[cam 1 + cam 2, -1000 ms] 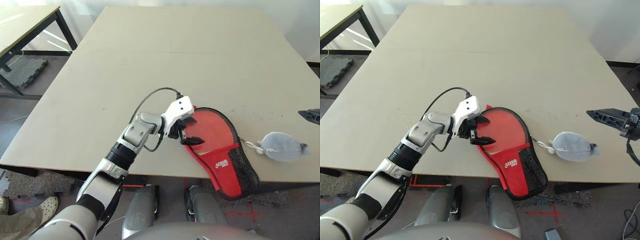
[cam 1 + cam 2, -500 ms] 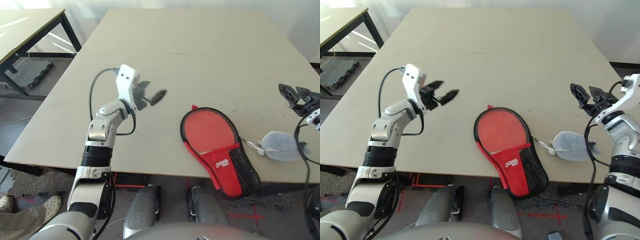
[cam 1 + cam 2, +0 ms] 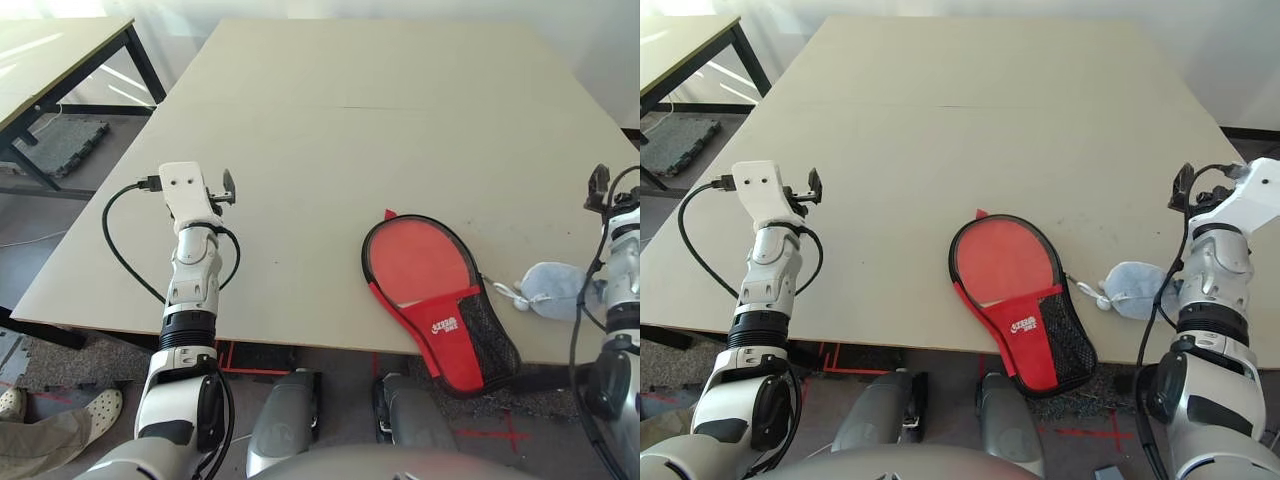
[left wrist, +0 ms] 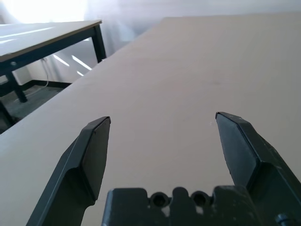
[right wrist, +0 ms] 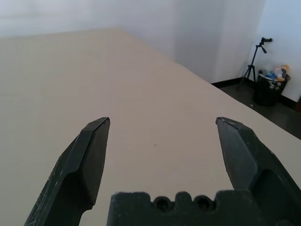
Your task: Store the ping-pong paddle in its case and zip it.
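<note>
Both grippers are spread wide and hold nothing. The left gripper [image 4: 162, 155] hangs over the near left part of the worktop [image 3: 400, 110], well apart from the case [image 3: 440, 300]. The right gripper [image 5: 162, 157] is up near the right edge, on the other side of the case and also apart from it. The case lies flat near the front edge of the worktop, with its red end sticking out over that edge. The ping-pong paddle [image 3: 415, 262] is inside it; its red face shows through the clear round front. A small grey pouch [image 3: 555, 290] sits just beside the case, joined by a cord. So the paddle looks stored, and the zip around the black rim looks closed, but the zip pull is too small to see for sure. My guess is the job is at its end, or a last check of the zip is left. If so, one gripper must come back to the rim of the case and find the pull.
</note>
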Robot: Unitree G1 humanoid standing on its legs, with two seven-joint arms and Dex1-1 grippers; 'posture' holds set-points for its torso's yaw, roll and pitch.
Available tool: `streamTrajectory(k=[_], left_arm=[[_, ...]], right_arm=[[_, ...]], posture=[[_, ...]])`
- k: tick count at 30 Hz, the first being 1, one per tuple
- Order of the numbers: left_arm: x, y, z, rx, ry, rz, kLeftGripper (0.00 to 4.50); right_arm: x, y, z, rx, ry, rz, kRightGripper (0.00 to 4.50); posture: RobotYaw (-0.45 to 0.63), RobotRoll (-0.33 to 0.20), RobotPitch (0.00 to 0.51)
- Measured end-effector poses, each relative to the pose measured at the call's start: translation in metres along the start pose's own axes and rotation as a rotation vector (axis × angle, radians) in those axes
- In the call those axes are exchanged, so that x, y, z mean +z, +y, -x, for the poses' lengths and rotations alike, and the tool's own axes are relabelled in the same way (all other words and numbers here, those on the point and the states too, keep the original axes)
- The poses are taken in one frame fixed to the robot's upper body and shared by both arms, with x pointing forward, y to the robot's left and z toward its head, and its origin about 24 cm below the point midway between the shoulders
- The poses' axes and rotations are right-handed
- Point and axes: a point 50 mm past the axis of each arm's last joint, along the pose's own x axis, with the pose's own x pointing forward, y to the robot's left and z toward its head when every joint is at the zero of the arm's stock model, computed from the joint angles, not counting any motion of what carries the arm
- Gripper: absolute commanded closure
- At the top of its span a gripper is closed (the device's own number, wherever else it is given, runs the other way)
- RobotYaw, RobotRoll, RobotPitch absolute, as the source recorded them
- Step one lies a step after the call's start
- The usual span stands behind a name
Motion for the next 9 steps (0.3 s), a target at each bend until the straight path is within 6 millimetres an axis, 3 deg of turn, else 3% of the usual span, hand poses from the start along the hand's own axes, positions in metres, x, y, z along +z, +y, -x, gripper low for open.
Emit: streamTrajectory(k=[9], left_arm=[[-0.003, -0.013, 0.002, -0.04, 0.0, -0.006, 0.0]], right_arm=[[-0.001, 0.002, -0.001, 0.003, 0.003, -0.003, 0.01]], posture=[[0.04, 0.0, 0.089]])
